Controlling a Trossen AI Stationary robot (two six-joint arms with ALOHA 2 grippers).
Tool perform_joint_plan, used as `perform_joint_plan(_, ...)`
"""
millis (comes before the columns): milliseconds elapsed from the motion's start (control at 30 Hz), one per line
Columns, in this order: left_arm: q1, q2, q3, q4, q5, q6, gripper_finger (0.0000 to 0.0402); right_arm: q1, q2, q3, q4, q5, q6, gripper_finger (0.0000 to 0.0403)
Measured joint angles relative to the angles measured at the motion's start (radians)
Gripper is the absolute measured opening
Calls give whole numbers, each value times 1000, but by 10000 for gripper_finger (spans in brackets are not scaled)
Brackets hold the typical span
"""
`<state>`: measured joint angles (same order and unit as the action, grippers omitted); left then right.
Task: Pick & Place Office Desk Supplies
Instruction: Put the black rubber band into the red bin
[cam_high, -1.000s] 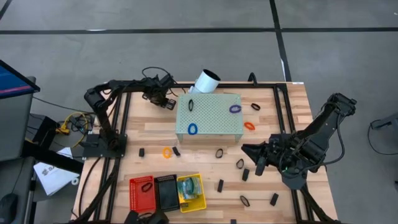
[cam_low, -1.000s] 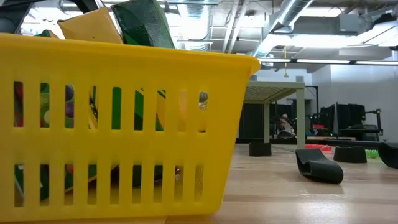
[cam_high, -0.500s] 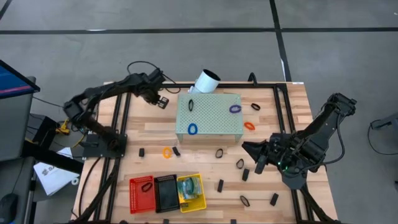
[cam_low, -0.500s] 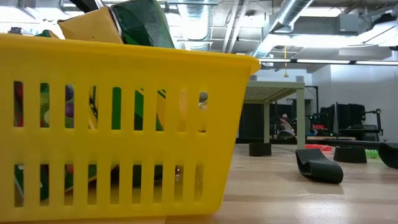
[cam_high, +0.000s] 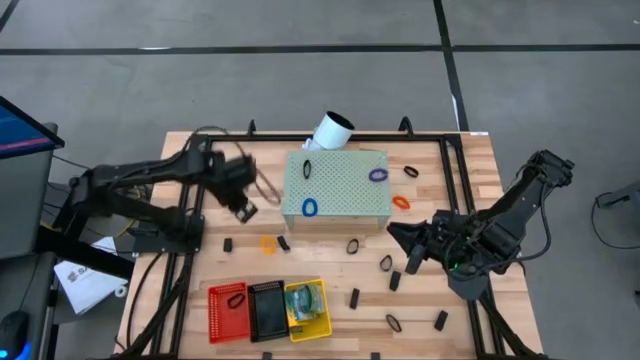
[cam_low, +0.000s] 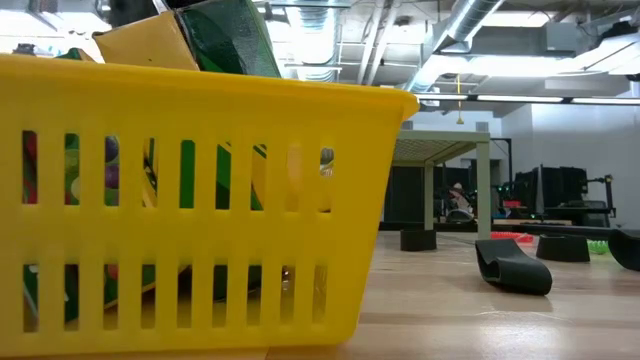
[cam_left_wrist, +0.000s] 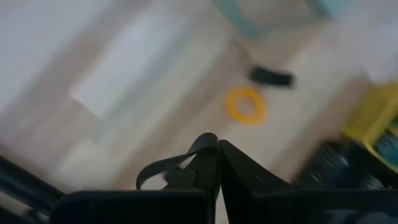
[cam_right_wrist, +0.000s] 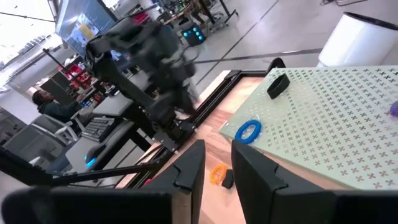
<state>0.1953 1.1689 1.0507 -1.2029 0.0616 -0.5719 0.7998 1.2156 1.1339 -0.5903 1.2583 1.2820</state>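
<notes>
Wooden desk (cam_high: 250, 215) on grey floor, black frame rails round it. Your left tool (cam_high: 243, 205) hangs over the desk just left of the green block (cam_high: 336, 187), fingers pressed together; the wrist view shows a thin black loop (cam_left_wrist: 163, 167) pinched at their tips. Below it in that view lie an orange loop (cam_left_wrist: 245, 104) and a black clip (cam_left_wrist: 271, 76) on the wood.

Your right tool (cam_high: 403, 240) sits high at the desk's right side, pointing at the block's near corner; its fingers (cam_right_wrist: 189, 165) stand a narrow gap apart with nothing between them.

On the block: blue loop (cam_high: 309, 207), black loop (cam_high: 306, 169), purple loop (cam_high: 378, 175). White tube (cam_high: 331, 130) leans at the block's far edge. Off the block to the right: orange loop (cam_high: 401, 202), another black loop (cam_high: 411, 171).

Near edge holds three baskets side by side: red (cam_high: 228, 310) with a black loop in it, black (cam_high: 267, 309), yellow (cam_high: 308, 310) (crayon boxes inside, seen through the slots in the low view). Black clips and loops are scattered over the wood between the baskets and the right tool.

A seated person (cam_right_wrist: 48, 102) shows far off in the right wrist view.
</notes>
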Motion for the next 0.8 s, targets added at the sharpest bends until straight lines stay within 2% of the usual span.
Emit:
perform_joint_plan(233, -391, -39, -63, 36, 30, -305, 0, -18, 16, 0, 3, 0, 55, 77)
perform_joint_plan(433, -677, -36, -97, 156, 43, -496, 0, -24, 50, 0, 4, 0, 126, 77)
perform_joint_plan(600, -837, -35, -142, 275, 36, -640, 0, -32, 77, -1, 28, -2, 141, 77)
perform_joint_plan(800, -963, -30, -203, 353, 13, -751, 0, -31, 75, 0, 64, -1, 130, 77)
